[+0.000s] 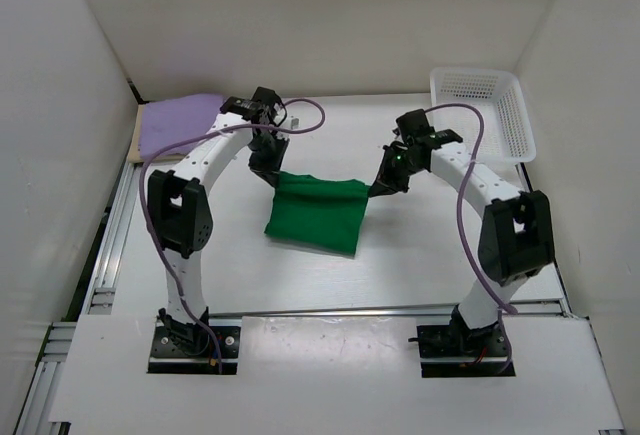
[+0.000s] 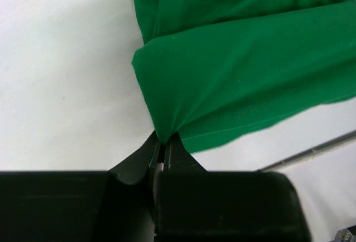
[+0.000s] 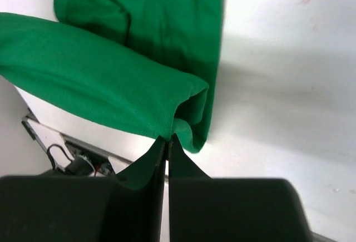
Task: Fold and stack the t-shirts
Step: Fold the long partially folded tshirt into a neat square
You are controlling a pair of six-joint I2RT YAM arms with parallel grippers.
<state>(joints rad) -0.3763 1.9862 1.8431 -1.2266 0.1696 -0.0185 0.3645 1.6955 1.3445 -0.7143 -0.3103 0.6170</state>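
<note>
My left gripper [image 2: 164,143] and right gripper [image 3: 167,138], each pinched closed on a top corner of the shirt [image 1: 318,213]; cloth light, limp, sagging.

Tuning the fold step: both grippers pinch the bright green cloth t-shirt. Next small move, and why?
Probably lower both toward the table's far edge, laying the held edge over the rest. The left gripper and right gripper are each shut on a corner of the bright green cloth t-shirt, its body trailing below.
</note>
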